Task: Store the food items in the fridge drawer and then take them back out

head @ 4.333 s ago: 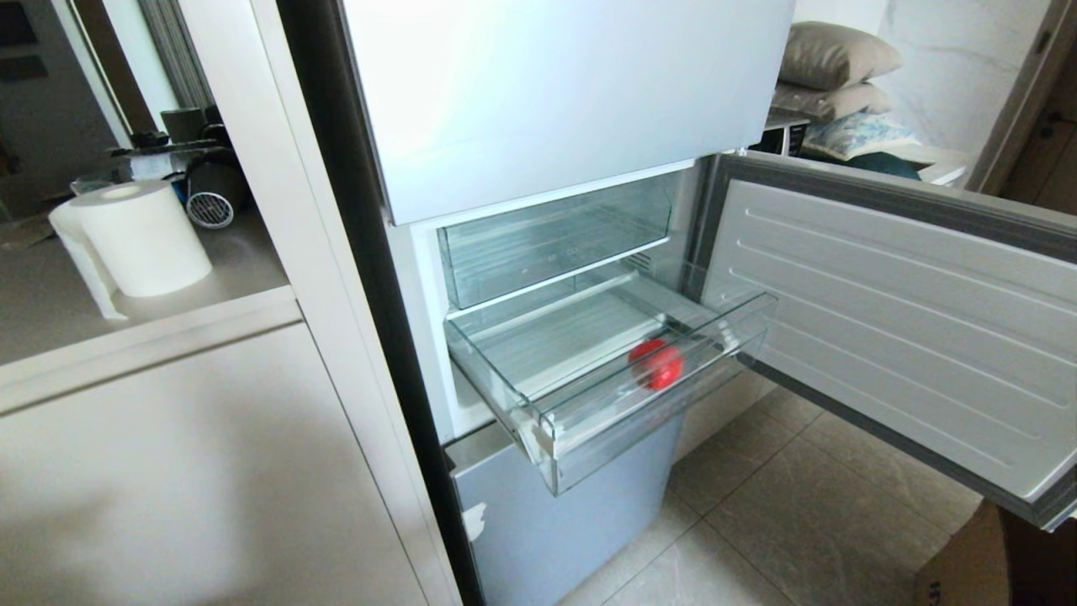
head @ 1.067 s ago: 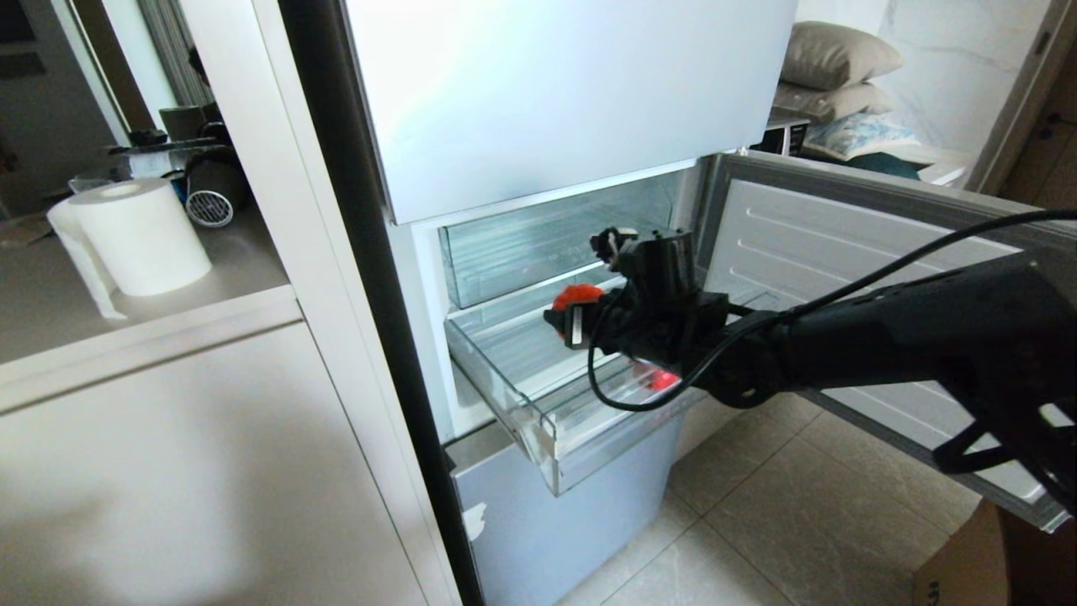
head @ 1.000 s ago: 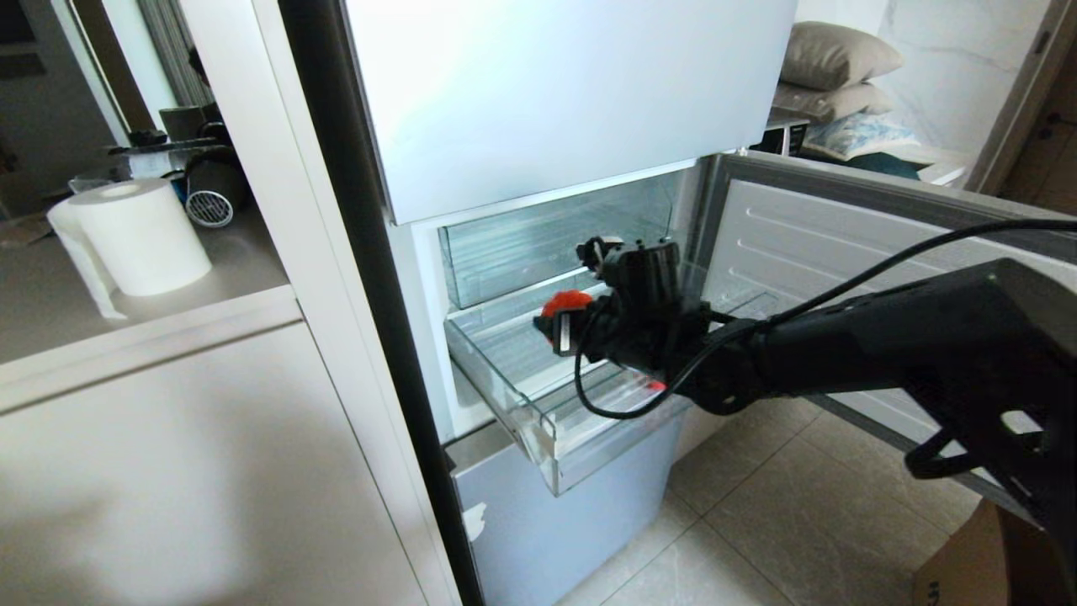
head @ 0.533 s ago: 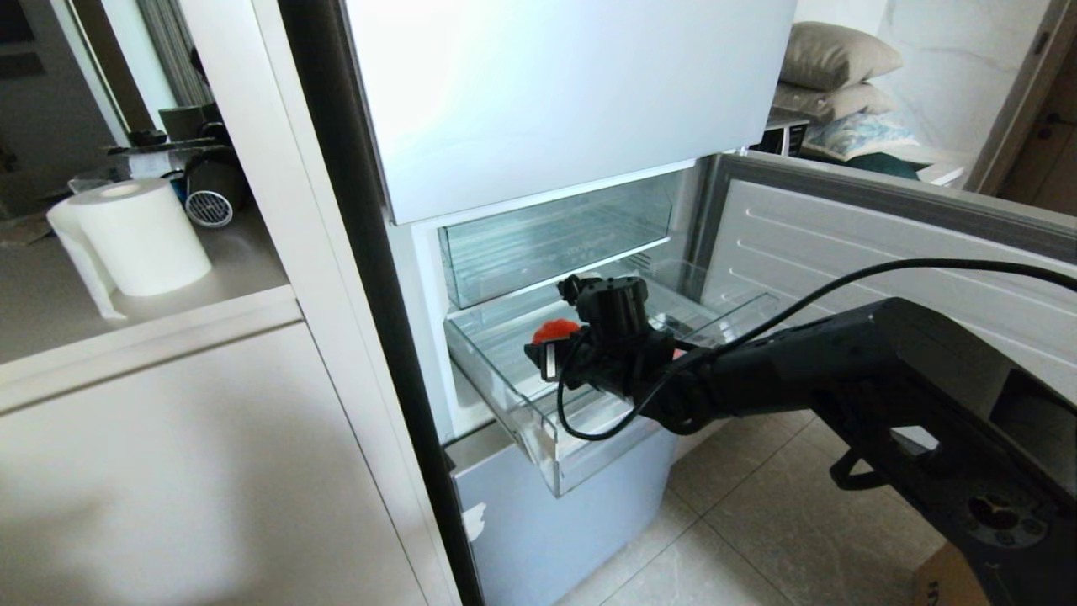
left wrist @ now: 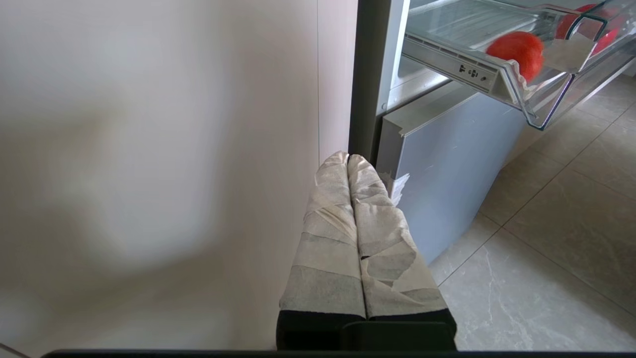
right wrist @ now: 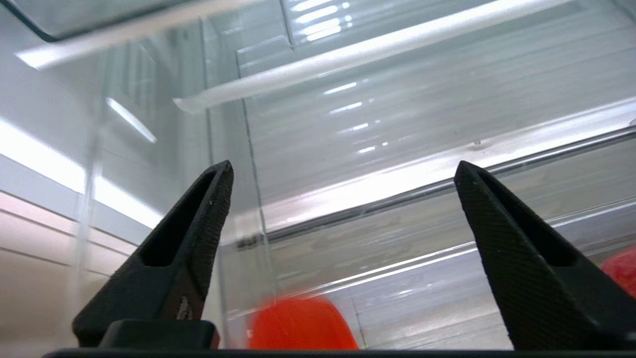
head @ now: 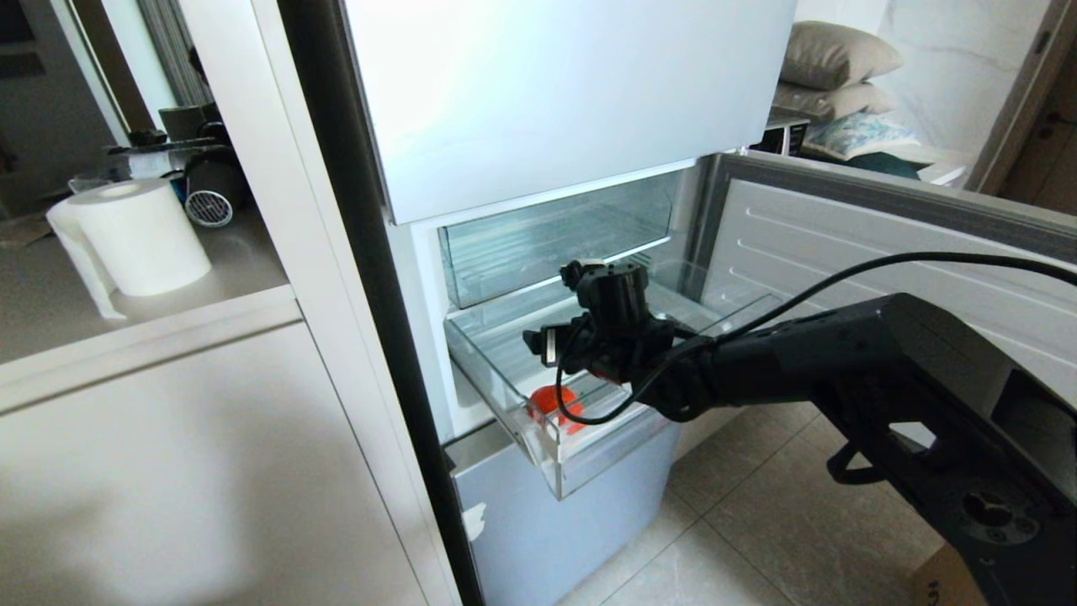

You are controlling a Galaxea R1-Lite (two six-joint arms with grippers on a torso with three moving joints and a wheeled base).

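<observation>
- Here, the fridge drawer (head: pixel 580 438) stands pulled out of the fridge, below the closed upper door (head: pixel 555 93) and beside the lower door (head: pixel 883 286), which is swung open to the right.
- The orange-red tomato (head: pixel 551 404) lies on the drawer floor at the front left corner, just behind the thick front lip.
- The deeper red apple (left wrist: pixel 591 22) sits farther to the right in the same drawer; in the head view the arm hides nearly all of it.
- The right gripper (right wrist: pixel 343 171) hangs inside the drawer above the tomato, its jaws spread wide apart and holding nothing; the tomato shows low between the two black fingers (right wrist: pixel 198 233).
- The left gripper (left wrist: pixel 350 164) is parked low beside the white cabinet side (left wrist: pixel 159 149), its taped jaws pressed together and empty.
- A roll of paper towel (head: pixel 139 236) stands on the surface (head: pixel 50 311) to the left of the fridge.
- Pale floor tiles (head: pixel 757 522) lie under the drawer.
</observation>
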